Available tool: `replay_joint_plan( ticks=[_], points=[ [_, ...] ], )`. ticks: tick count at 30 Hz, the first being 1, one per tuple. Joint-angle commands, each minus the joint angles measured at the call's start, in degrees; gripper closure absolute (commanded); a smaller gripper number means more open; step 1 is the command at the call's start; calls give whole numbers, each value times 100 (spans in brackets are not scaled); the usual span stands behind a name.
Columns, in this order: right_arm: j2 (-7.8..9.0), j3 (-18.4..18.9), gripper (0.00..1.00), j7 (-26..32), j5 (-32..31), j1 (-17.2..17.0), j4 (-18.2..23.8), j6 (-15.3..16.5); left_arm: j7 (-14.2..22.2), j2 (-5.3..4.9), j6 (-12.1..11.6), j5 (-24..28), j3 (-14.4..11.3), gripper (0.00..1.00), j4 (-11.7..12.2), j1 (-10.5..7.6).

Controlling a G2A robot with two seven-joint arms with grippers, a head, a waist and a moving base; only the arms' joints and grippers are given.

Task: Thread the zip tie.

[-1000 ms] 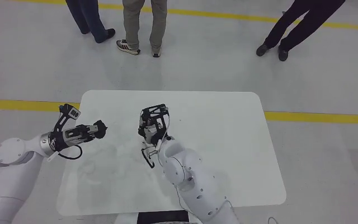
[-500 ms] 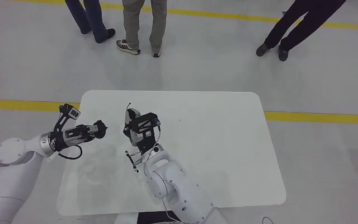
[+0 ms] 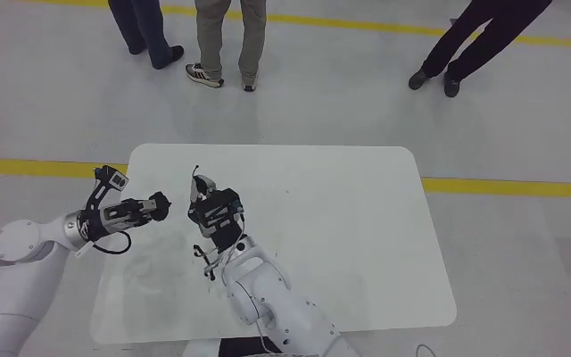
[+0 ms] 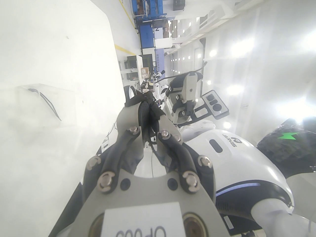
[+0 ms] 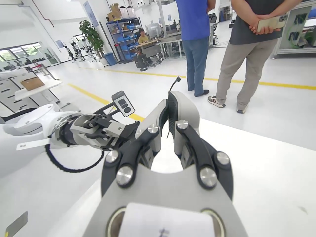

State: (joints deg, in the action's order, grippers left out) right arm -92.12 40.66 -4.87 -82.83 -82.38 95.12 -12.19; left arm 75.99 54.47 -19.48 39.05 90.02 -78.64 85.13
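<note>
A thin black zip tie (image 5: 173,85) stands upright in my right gripper (image 5: 169,97), which is shut on its strap; the head points up and the tail hangs below the pads. In the top view this gripper (image 3: 199,187) hovers over the left part of the white table (image 3: 357,205), the zip tie (image 3: 194,171) sticking out of it. My left gripper (image 3: 163,203) hangs just to its left, a short gap apart, with fingers shut (image 4: 146,101) and nothing visible between the dark pads. The left wrist view faces the right gripper (image 4: 192,76) and the zip tie (image 4: 203,65).
A clear box (image 4: 42,107) holding a few black zip ties lies on the table (image 4: 49,38) near the left arm. The table's middle and right side are bare white surface.
The right arm has swung left across the table with the zip tie, ending close to the left gripper. The left arm has stayed where it was.
</note>
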Motion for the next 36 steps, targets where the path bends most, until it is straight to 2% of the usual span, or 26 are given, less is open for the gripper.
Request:
replay_joint_plan(
  ticks=[1, 10, 19, 24, 36],
  points=[
    [-10, -82, 100, -10, 14, 68, -61, 16, 0, 0, 0, 0, 0, 100, 0, 0],
    [-66, -400, 100, 8, 31, 329, -367, -68, 0, 0, 0, 0, 0, 100, 0, 0],
    [-66, -403, 100, -20, -66, 341, -333, -133, 0, 0, 0, 0, 0, 100, 0, 0],
    [-50, -364, 100, -49, -99, 300, -311, -44, 0, 0, 0, 0, 0, 100, 0, 0],
    [-92, -453, 100, -215, -98, 371, -503, 17, 0, 0, 0, 0, 0, 100, 0, 0]
  ],
)
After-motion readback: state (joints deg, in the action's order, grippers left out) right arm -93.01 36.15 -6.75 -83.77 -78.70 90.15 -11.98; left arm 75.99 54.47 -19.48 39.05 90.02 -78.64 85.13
